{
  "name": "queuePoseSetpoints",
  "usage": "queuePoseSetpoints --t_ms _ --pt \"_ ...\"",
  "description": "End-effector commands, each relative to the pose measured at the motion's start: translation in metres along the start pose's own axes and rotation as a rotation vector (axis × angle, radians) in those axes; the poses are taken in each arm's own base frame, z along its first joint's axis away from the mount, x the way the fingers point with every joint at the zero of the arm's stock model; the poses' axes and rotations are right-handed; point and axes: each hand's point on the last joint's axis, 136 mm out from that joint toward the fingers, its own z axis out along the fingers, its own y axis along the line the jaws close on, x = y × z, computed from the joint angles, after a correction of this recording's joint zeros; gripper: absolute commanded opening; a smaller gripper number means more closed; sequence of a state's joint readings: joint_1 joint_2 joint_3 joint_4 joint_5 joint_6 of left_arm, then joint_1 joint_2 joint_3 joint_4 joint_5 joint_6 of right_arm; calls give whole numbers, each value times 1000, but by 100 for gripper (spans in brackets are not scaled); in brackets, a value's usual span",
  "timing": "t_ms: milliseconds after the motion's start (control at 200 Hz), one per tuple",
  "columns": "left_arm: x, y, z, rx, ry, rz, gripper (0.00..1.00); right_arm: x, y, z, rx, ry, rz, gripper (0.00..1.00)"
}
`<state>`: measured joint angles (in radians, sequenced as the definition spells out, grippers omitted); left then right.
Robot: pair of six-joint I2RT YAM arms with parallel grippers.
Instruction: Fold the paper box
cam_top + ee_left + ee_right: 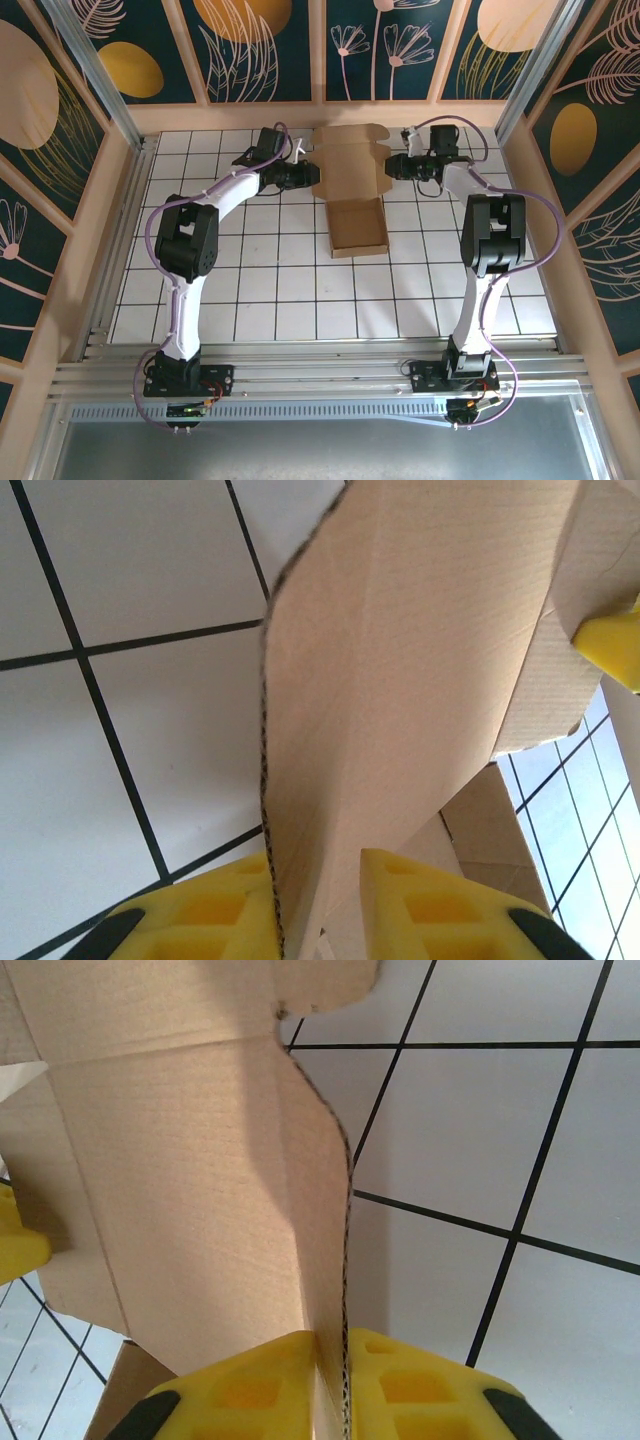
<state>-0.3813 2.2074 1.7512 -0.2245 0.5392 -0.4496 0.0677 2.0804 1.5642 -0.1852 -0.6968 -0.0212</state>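
Observation:
The paper box [352, 190] is brown corrugated cardboard lying at the back centre of the tiled table. Its shallow tray [358, 228] points toward me and its lid panel is raised off the table behind it. My left gripper [310, 180] reaches in from the left. In the left wrist view, the left gripper [318, 865] has its yellow pads on either side of a raised, slanting flap [400, 680]. My right gripper [392, 167] comes in from the right. In the right wrist view, the right gripper [345, 1338] pinches the opposite flap [200, 1190] thinly between its pads.
White tiles with black lines cover the table [250, 290]. Wooden walls [330, 115] stand close behind the box and along both sides. The opposite gripper's yellow finger [610, 645] shows past the cardboard in the left wrist view.

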Motion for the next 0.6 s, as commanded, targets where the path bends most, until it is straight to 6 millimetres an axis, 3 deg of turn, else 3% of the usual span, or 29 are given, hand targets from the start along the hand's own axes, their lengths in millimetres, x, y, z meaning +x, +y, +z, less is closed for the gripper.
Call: queuePoseSetpoints --t_ms 0,95,175,596 --pt "-11 1 -4 -21 -16 30 24 -16 16 -11 23 -55 -55 11" --pt "-19 2 -5 -46 -38 71 20 -18 20 -11 56 -76 -77 8" --pt "-29 -7 -6 -18 -68 129 10 -22 25 -11 83 -94 -101 7" --pt "-77 -44 -20 61 -319 353 0 -42 56 -14 321 -293 -309 5"
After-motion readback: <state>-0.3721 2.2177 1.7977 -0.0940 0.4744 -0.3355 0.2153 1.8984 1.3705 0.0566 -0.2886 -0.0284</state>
